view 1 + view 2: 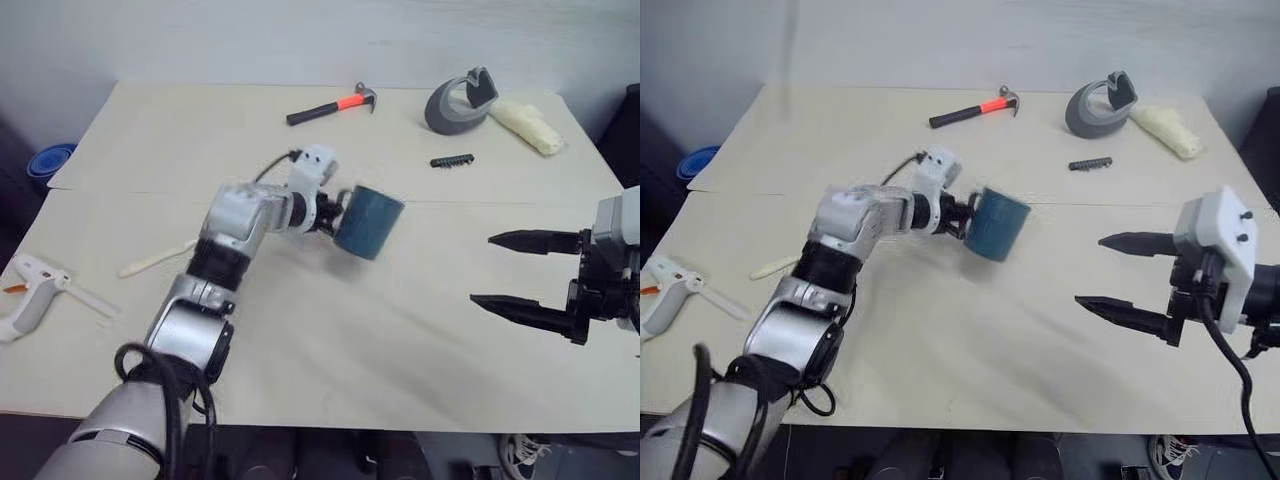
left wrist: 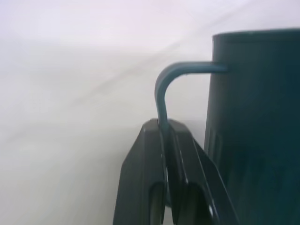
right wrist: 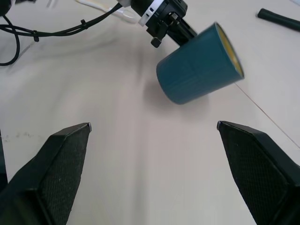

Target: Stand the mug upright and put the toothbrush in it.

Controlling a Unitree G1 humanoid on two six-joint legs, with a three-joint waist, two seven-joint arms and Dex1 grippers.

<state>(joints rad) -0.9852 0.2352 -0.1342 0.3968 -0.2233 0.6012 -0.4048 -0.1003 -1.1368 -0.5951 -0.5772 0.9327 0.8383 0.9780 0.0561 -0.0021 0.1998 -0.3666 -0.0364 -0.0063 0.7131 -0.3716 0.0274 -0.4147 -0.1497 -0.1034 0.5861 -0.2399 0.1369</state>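
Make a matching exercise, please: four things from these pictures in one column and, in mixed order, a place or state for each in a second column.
1. dark teal cylindrical mug
2. slim cream toothbrush
3. black-handled hammer with orange neck
4. right gripper

a. lying at the table's far edge
b. open, holding nothing
c. lying flat beside the left arm
d. held by its handle in the left gripper

Pairs: 1-d, 2-c, 3-a, 4-b

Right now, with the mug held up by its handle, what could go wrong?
The left end effector pinches only the thin handle, so the tilted mug could swing or slip free. Set down at that tilt, it might tip over and roll. The toothbrush lies partly under the left arm, so a low sweep might knock it.
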